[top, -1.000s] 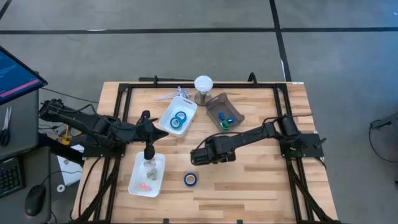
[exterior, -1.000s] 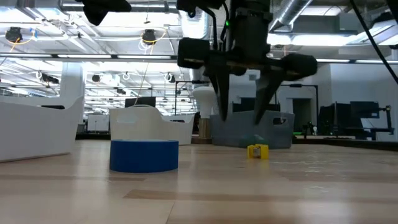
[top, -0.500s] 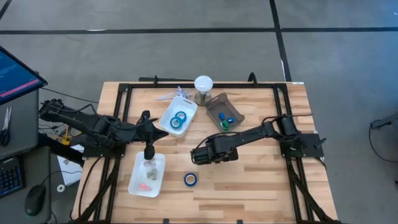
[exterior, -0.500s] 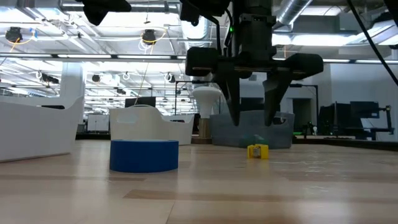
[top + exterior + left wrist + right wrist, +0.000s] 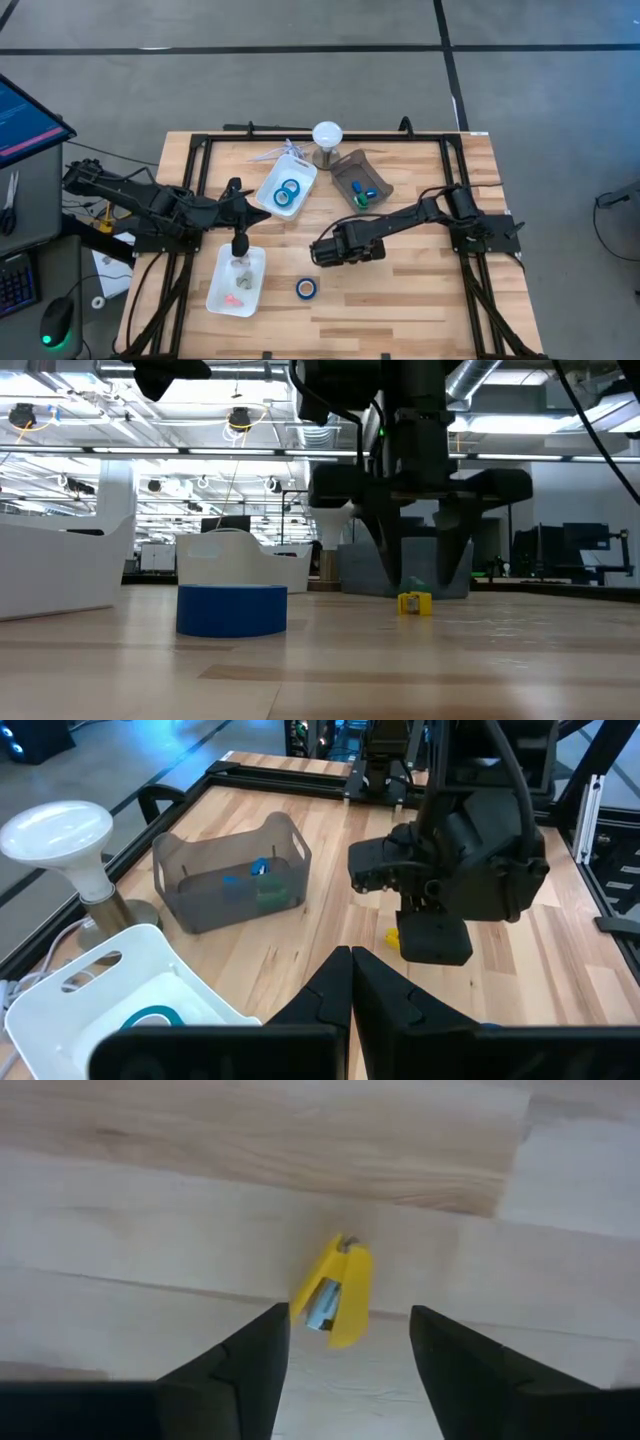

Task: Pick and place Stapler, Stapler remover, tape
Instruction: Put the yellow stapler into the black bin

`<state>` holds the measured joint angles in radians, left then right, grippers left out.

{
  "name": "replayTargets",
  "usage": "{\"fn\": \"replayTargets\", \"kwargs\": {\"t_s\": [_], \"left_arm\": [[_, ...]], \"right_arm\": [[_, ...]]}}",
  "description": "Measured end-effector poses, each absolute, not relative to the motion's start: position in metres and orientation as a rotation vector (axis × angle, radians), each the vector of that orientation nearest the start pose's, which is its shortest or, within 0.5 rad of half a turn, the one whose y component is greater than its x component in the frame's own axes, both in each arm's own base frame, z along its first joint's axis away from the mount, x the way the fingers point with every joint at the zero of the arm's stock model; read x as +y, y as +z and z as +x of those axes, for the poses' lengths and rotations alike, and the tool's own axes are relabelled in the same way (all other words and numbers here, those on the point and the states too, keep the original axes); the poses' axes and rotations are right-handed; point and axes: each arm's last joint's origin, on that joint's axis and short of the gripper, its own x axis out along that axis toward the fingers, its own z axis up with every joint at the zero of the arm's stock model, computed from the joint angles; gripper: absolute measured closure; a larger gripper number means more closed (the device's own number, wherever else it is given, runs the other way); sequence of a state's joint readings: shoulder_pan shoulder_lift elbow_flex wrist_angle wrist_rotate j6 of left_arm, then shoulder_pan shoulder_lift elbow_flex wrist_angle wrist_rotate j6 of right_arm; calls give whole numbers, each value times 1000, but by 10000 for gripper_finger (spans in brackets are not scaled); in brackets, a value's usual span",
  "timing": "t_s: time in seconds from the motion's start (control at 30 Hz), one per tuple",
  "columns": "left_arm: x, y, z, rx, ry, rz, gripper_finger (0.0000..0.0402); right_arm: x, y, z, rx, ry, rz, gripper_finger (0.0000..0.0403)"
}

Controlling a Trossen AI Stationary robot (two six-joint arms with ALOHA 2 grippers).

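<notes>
A small yellow staple remover [image 5: 335, 1292] lies on the wood table; it also shows in the low view [image 5: 414, 603]. My right gripper [image 5: 348, 1328] is open just above it, pointing down, one finger on either side, touching nothing; in the high view [image 5: 322, 252] it hides the remover. A blue tape roll [image 5: 306, 289] lies flat nearer the front edge, and it also shows in the low view [image 5: 231, 610]. Two more tape rolls lie in a white bin [image 5: 287, 187]. My left gripper [image 5: 240, 244] is shut and empty above the wood between the white bin and a white tray [image 5: 222, 295].
A grey bin [image 5: 361, 180] holding small blue and green things stands at the far middle, with a white lamp-like disc [image 5: 327, 133] on a stand beside it. The white tray holds small pink and grey things. Black frame rails [image 5: 450, 190] run along the table's sides.
My right gripper has come down toward the table and shifted a little toward the right edge, ending with its open fingers on either side of the yellow staple remover. The remover and the tape roll have stayed where they were.
</notes>
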<state>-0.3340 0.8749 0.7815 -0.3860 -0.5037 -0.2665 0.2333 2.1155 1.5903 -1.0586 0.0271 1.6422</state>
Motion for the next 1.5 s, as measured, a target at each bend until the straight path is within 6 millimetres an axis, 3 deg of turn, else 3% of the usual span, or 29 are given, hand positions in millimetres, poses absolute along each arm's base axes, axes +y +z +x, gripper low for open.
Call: {"fn": "replayTargets", "kwargs": {"t_s": [0.53, 0.87, 1.2, 1.5], "left_arm": [[-47, 300, 177, 412, 223, -66, 400], [-47, 300, 177, 412, 223, -66, 400], [-47, 300, 177, 413, 223, -66, 400], [-47, 300, 177, 413, 223, -66, 400]], "right_arm": [[83, 159, 391, 1255, -1069, 1070, 235], [76, 158, 392, 1263, -1064, 1058, 234], [80, 144, 385, 1320, -1048, 1088, 237], [82, 144, 385, 1311, -1042, 1083, 307]]}}
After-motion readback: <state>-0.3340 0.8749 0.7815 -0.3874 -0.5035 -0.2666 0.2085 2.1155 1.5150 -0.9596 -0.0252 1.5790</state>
